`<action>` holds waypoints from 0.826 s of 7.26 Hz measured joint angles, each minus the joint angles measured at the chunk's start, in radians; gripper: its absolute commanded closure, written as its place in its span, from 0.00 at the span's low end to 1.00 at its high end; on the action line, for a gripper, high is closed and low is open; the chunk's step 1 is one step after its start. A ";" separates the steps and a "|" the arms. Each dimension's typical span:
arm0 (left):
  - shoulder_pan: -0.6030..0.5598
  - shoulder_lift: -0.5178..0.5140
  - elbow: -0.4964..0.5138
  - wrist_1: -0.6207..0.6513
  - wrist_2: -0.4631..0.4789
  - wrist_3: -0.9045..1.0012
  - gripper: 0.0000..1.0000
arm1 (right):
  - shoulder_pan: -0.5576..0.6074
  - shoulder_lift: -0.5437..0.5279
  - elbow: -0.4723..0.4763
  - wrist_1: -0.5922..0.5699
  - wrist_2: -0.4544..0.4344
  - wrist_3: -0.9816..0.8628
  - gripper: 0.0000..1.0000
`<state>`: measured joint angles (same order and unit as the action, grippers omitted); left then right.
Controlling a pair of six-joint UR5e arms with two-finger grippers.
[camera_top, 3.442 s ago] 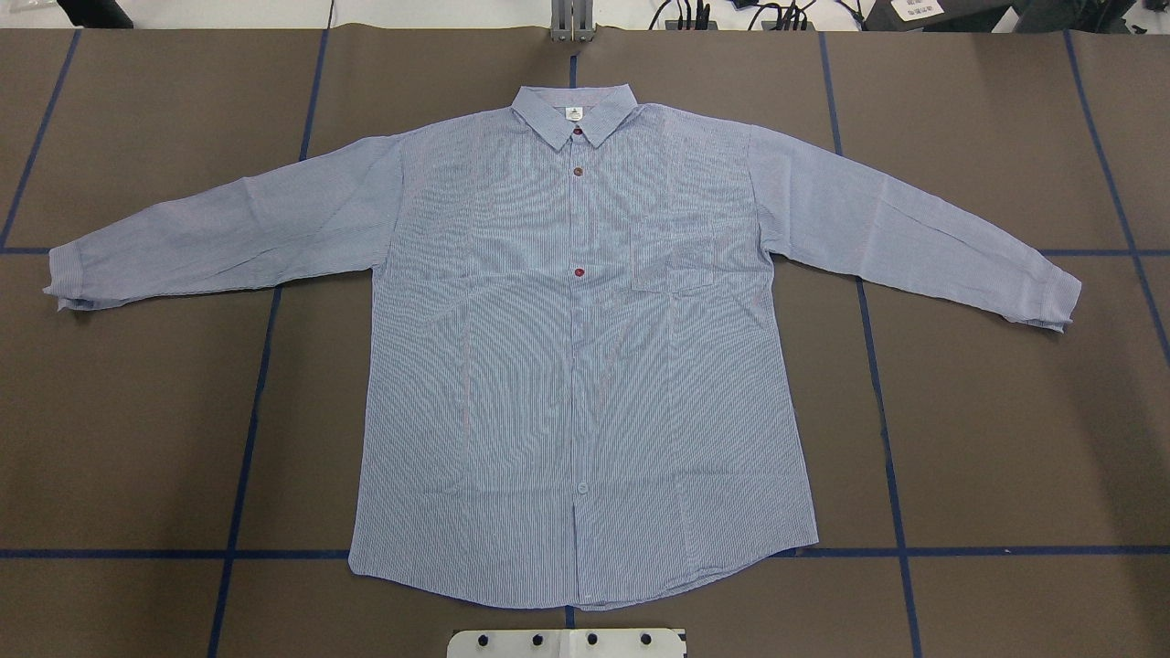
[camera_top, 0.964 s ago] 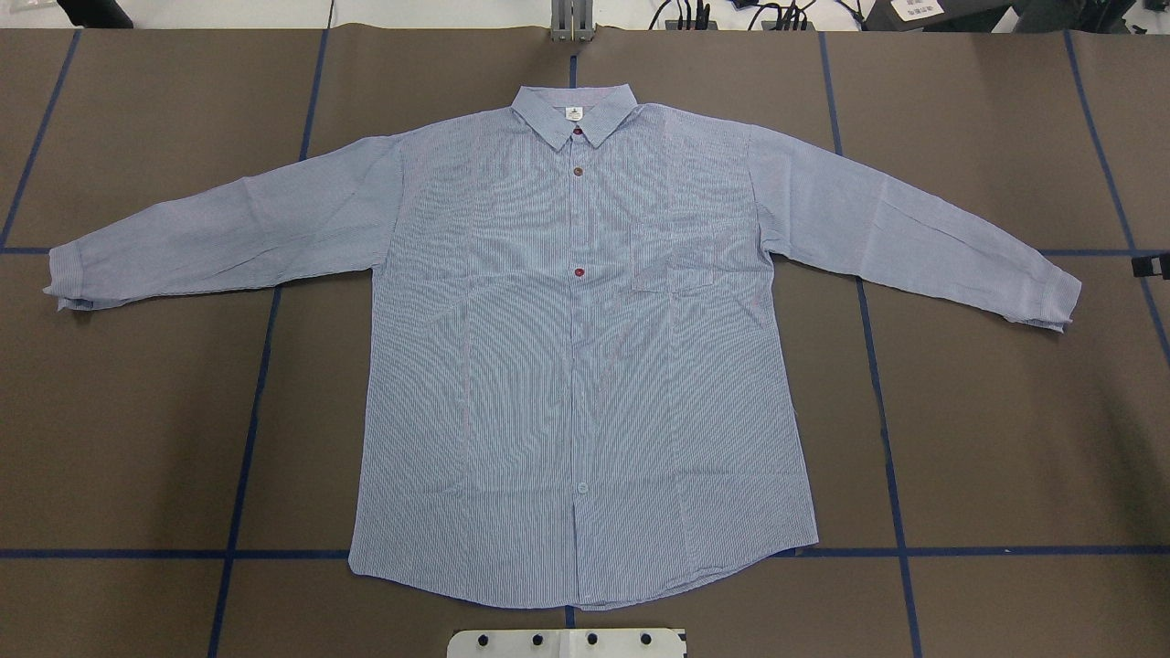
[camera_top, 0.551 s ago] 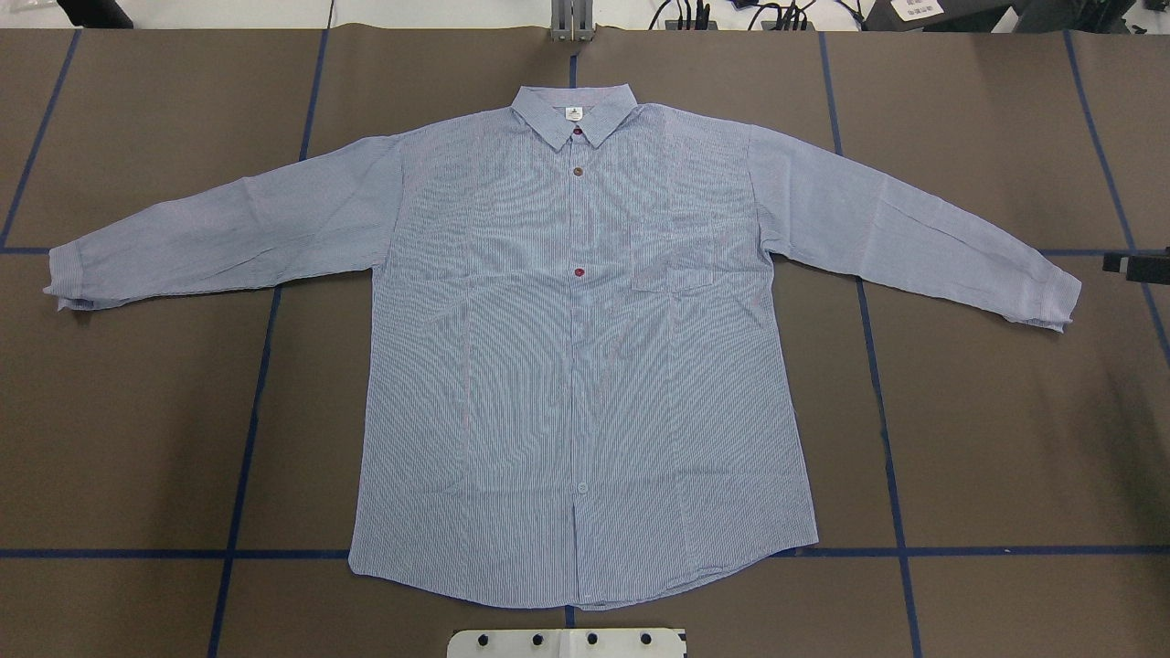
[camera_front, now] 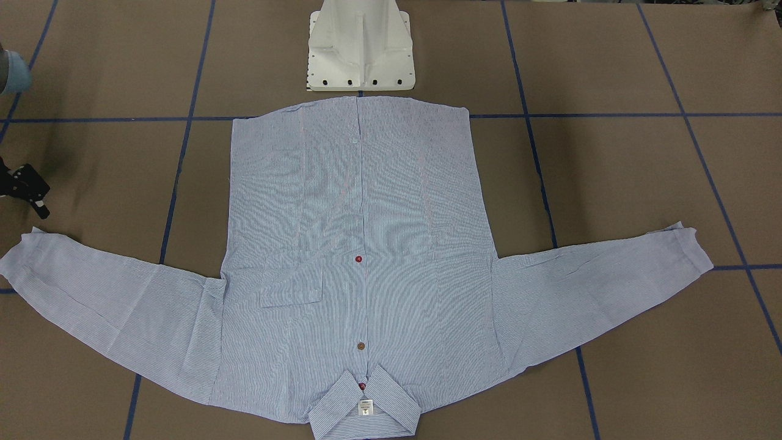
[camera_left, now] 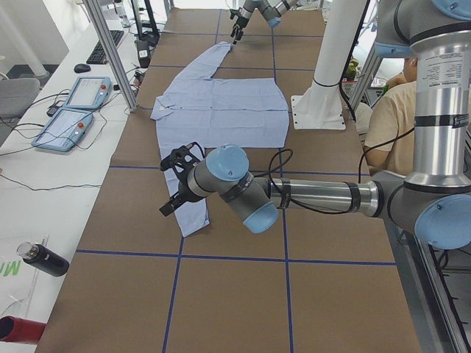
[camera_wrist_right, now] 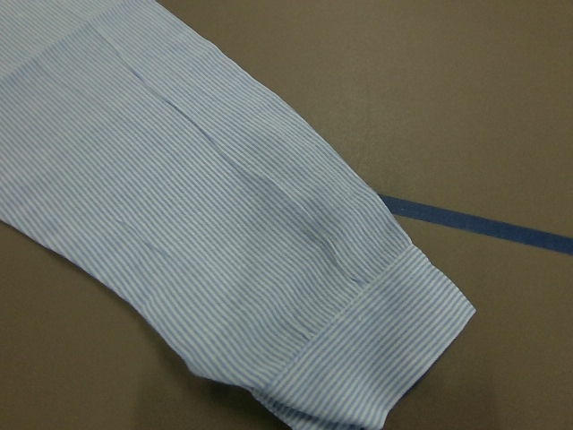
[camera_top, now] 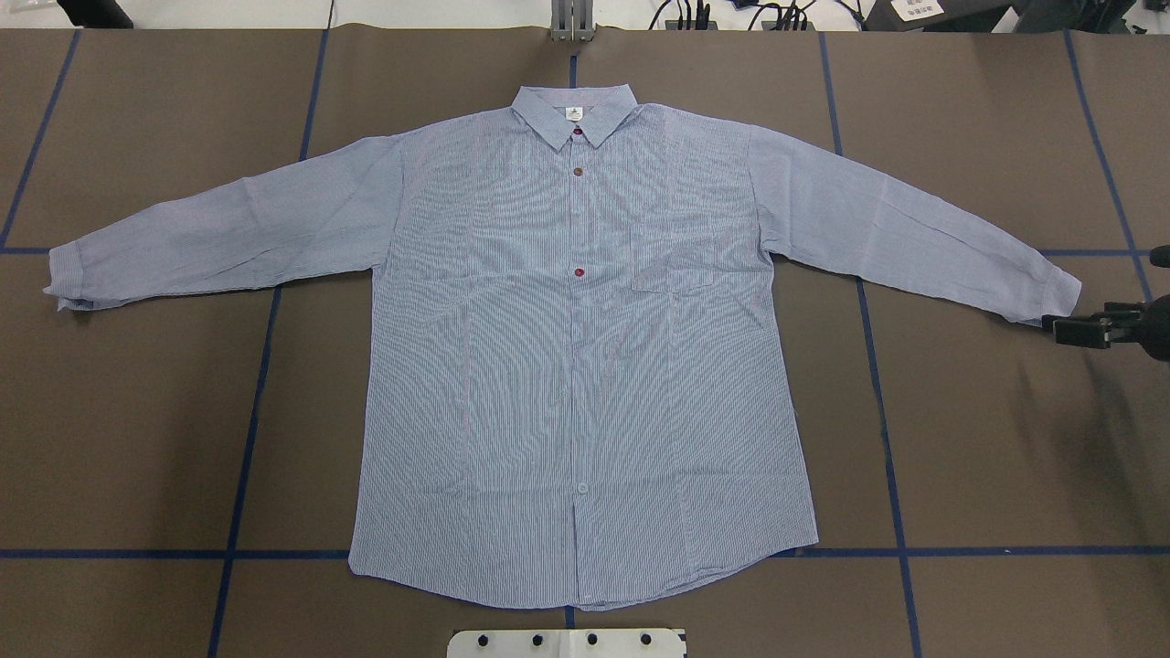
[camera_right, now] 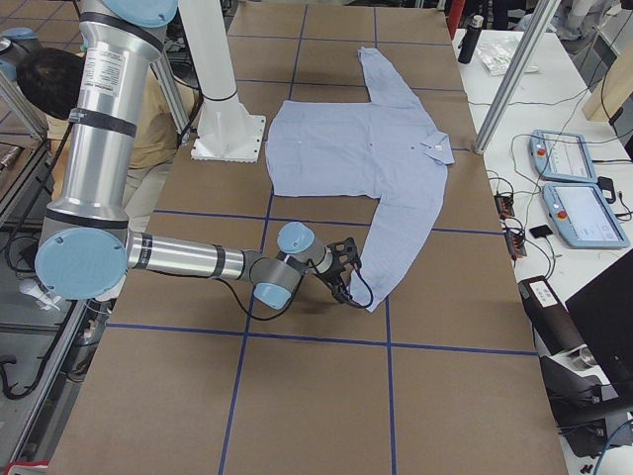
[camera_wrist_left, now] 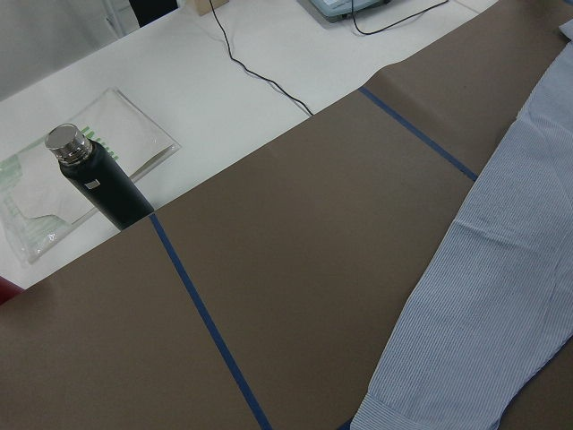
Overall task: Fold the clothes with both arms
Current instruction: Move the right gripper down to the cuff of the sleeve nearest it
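We see one brown table (camera_top: 137, 439) crossed by blue tape lines. On it lies one light-blue, finely striped long-sleeved shirt (camera_top: 585, 366), flat and face up, with both sleeves spread wide and its collar on the side away from the one white pedestal (camera_front: 360, 43).

Of the two silver-grey arms, only the right reaches low. The left arm (camera_left: 316, 195) ends by the shirt's right cuff, the right arm (camera_right: 188, 257) by the left cuff (camera_top: 1056, 297).

The black right gripper (camera_top: 1060, 330) sits just beside that cuff with its jaws apart, and nothing is between them. The left gripper (camera_left: 171, 184) shows only from the side, so we cannot tell how its jaws stand.

We count one chest pocket (camera_top: 672, 260) and four buttons: two red, one brown and one pale.
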<state>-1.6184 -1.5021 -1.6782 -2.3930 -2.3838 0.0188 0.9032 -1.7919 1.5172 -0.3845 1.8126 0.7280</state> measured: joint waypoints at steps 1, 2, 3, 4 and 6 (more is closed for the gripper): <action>0.000 0.000 0.000 0.000 0.000 0.001 0.00 | -0.011 -0.001 -0.001 -0.018 -0.019 -0.048 0.20; 0.000 0.000 0.001 0.000 0.000 0.001 0.00 | -0.015 -0.003 -0.003 -0.024 -0.027 -0.090 0.24; 0.000 0.002 0.003 0.000 0.000 0.002 0.00 | -0.017 -0.003 -0.005 -0.027 -0.030 -0.113 0.24; 0.000 0.006 0.004 -0.001 0.000 0.003 0.00 | -0.019 0.001 -0.007 -0.028 -0.031 -0.122 0.24; 0.000 0.011 0.005 -0.008 0.000 0.004 0.00 | -0.023 0.007 -0.011 -0.029 -0.032 -0.128 0.24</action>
<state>-1.6184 -1.4906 -1.6731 -2.4007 -2.3838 0.0226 0.8800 -1.7846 1.5065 -0.4133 1.7810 0.6000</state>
